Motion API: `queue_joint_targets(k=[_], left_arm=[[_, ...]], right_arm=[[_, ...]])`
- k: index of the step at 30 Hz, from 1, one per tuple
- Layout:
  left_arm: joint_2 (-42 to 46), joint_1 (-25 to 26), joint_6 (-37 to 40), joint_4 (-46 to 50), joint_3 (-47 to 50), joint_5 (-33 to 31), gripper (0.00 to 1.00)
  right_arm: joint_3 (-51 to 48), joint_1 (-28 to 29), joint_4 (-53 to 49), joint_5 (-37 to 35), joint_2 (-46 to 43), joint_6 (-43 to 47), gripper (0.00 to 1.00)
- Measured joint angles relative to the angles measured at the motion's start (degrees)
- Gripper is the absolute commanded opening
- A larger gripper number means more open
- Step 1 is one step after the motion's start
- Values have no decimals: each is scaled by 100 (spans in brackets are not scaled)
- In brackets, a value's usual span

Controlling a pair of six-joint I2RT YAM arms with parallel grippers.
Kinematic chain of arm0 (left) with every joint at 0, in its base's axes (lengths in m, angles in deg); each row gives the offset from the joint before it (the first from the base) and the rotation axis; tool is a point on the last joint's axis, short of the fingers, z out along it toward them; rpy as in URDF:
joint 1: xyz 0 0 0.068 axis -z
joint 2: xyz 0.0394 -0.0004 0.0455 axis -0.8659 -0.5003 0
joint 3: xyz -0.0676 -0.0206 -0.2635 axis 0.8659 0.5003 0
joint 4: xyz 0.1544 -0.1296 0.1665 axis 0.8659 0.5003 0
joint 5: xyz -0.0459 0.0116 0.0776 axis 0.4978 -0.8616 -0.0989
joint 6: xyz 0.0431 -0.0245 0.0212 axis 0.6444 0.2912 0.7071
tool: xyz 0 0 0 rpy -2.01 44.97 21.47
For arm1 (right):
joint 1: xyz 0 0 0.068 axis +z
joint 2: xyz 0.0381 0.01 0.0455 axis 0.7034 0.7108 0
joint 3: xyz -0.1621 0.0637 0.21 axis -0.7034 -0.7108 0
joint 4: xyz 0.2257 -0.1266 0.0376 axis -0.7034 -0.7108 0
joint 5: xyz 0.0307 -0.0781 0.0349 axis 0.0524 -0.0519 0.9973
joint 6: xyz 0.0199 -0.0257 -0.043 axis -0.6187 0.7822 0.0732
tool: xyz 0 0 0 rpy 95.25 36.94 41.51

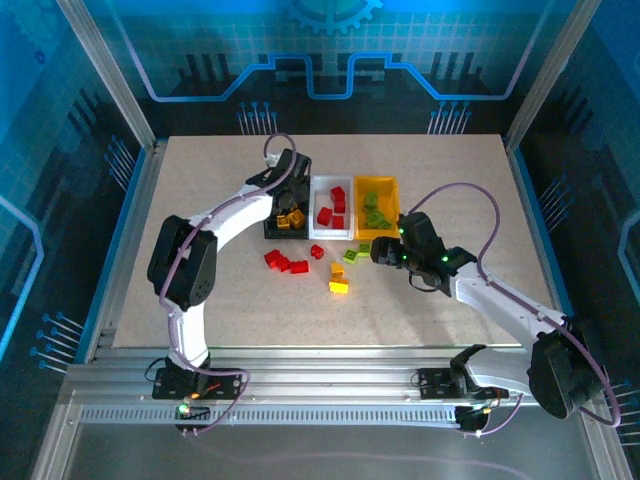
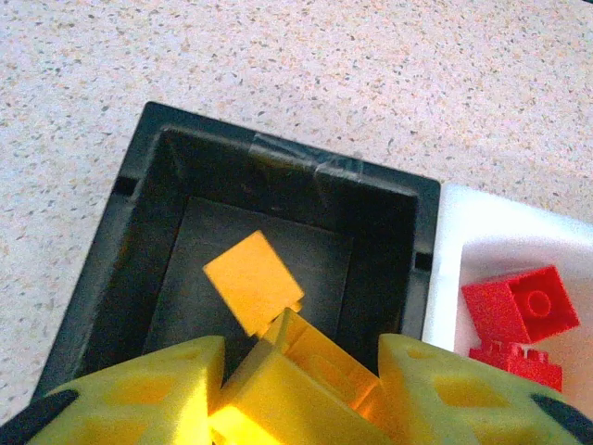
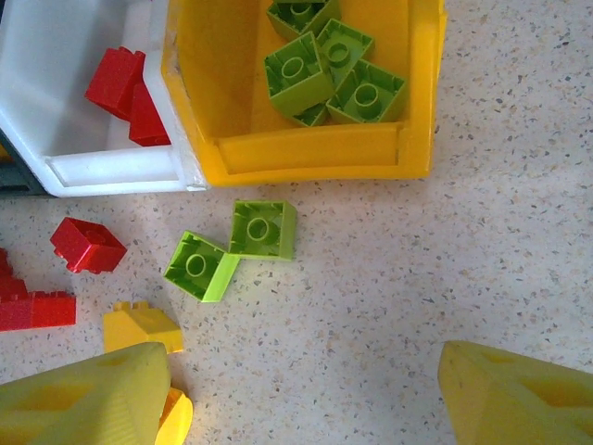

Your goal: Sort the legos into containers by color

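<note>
Top view: our left gripper [image 1: 288, 195] hangs over the black bin [image 1: 283, 235], with loose bricks [image 1: 285, 263] on the table [image 1: 450, 180].

Left wrist: it's releasing a yellow brick [image 2: 287, 389].

Right wrist: the right gripper [image 3: 301, 362] is spread wide near a green brick [image 3: 262, 228]. It looks like light, stiff, slick plastic, so we'd pinch its flat sides.

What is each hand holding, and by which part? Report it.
The left hand is releasing a yellow-orange brick above the black bin. The right hand is open and holds nothing.
</note>
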Motion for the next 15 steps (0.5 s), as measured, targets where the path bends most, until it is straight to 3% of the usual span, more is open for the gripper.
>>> queue_joint_targets(k=[3,15], left_arm=[[-236,-35,-24,68,-264,9,50],[-203,-120,-170,157,-229,461,85]], right_arm=[[-9,0,-9,35,0,2,78],[-42,22,39,369,26,22,84]])
